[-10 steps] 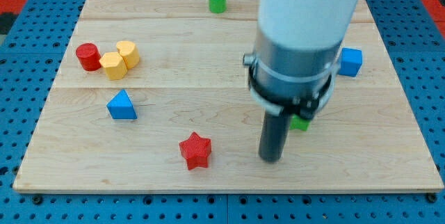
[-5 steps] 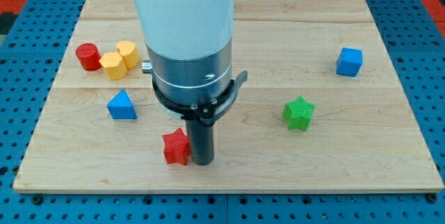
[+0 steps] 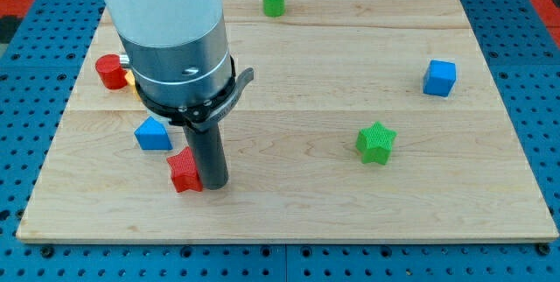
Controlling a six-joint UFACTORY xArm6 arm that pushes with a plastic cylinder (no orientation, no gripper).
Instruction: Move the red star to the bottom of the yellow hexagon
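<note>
The red star (image 3: 184, 172) lies on the wooden board (image 3: 289, 212) at the lower left, partly covered by my rod. My tip (image 3: 211, 182) touches the star's right side. The yellow hexagon is almost wholly hidden behind the arm; only a sliver (image 3: 129, 78) shows right of the red cylinder (image 3: 109, 71) at the upper left. The blue triangle block (image 3: 152, 133) sits just above and left of the star, close to it.
A green cylinder (image 3: 274, 0) stands at the view's top centre. A blue cube (image 3: 440, 78) is at the right. A green star (image 3: 376, 143) lies right of centre. The arm's white and grey body (image 3: 171, 28) covers the upper left.
My tip has swept from right of centre to the lower left, meeting the red star and pushing it left. The arm now hides the yellow blocks.
</note>
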